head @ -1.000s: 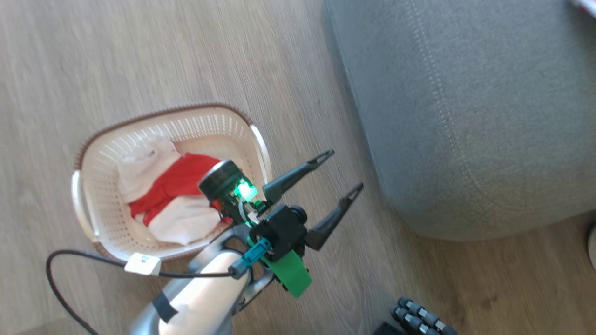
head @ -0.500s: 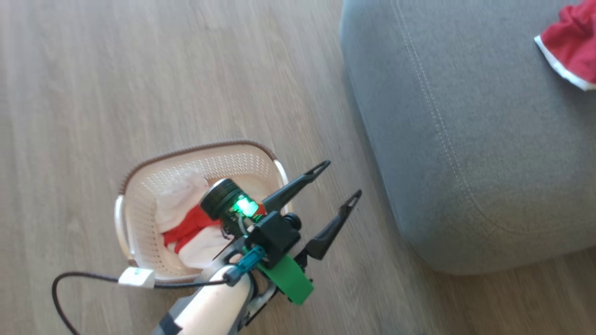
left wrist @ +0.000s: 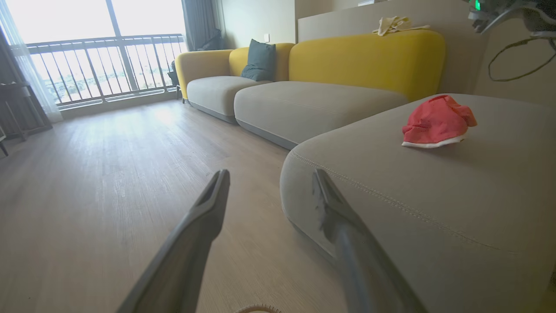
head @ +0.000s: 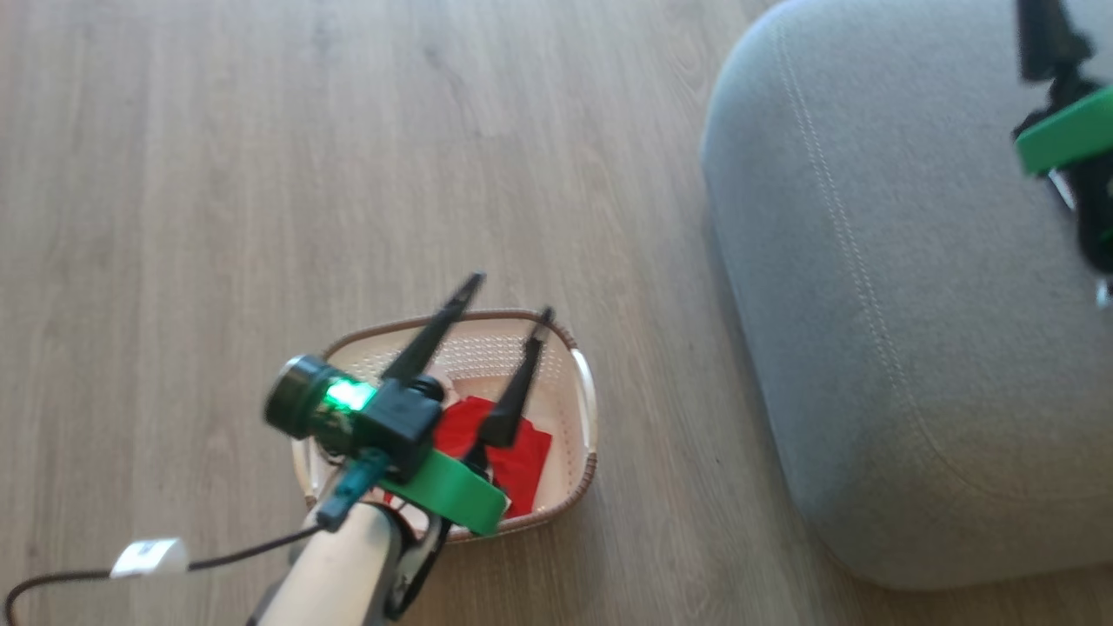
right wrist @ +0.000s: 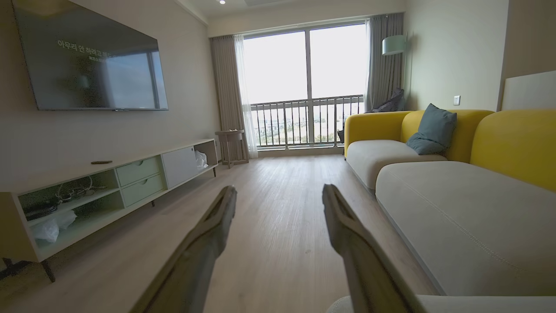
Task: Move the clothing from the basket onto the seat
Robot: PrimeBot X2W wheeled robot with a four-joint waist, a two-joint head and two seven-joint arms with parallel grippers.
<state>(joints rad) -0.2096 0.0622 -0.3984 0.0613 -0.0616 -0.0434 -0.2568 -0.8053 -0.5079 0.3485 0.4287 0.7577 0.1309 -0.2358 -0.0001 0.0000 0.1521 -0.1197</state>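
The cream basket (head: 581,396) stands on the wooden floor, left of the grey seat (head: 913,304). Red clothing (head: 526,461) lies inside it, partly hidden by my left arm. Above the basket hangs my left gripper (head: 511,296), open and holding nothing, its fingers pointing past the far rim. In the left wrist view that gripper (left wrist: 270,174) is spread wide, and another red garment with white trim (left wrist: 436,124) lies on the seat (left wrist: 391,200). My right gripper (right wrist: 279,191) is open and empty too; its green wrist bracket (head: 1065,139) hovers over the seat's far right.
A yellow-backed sofa (left wrist: 369,61) with a grey-blue pillow (right wrist: 430,128) continues beyond the seat. A low TV cabinet (right wrist: 130,182) lines the opposite wall. A black cable with a white tag (head: 148,556) trails from my left arm. Wooden floor (head: 261,174) stretches left of the basket.
The head camera has shifted. My left gripper has swung from the gap between basket and seat to over the basket, still open. My right wrist has come into view above the seat.
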